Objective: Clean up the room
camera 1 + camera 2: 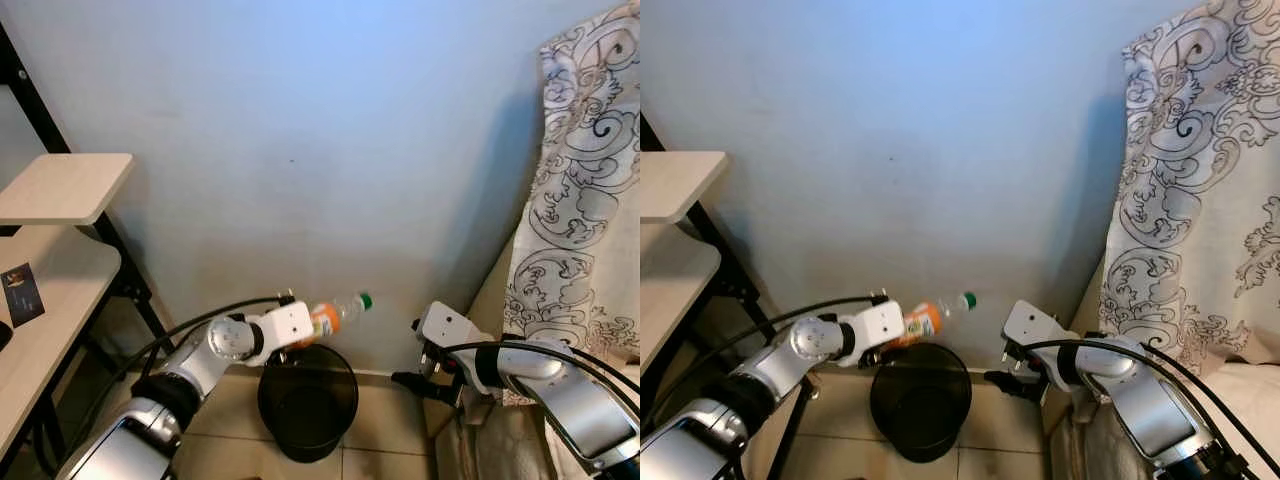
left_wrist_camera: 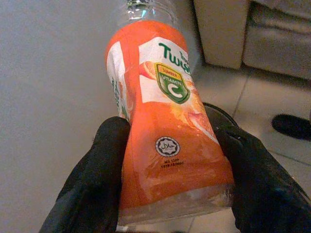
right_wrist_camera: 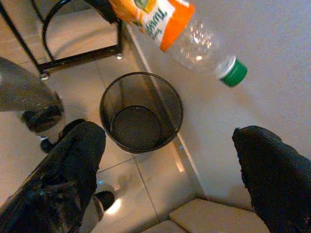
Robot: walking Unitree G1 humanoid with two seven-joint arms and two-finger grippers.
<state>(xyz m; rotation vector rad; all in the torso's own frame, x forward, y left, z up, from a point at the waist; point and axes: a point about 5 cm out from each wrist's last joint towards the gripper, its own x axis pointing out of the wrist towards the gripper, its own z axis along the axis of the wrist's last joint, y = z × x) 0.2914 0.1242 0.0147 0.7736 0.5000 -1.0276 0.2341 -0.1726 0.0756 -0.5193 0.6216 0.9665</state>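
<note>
While gripped at its base by the left pincer (image 2: pixel 170 189), the bottle (image 1: pixel 335 315) hangs tilted above the bin (image 1: pixel 308 400).
Clear crinkled plastic, orange label, green cap; round black mesh bin on tiles. Right pincer (image 3: pixel 170 165) gapes empty nearby.

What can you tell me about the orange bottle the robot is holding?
The bottle is clear plastic with a bright orange label showing a green vitamin C badge, and a green cap. It looks empty. The left gripper holds it near its base, one black finger pressed on each side. It lies almost sideways in the air, cap end pointing toward the blue wall and tipped slightly up, hanging over the black mesh wastebasket on the tiled floor. Nothing else touches it.
</note>
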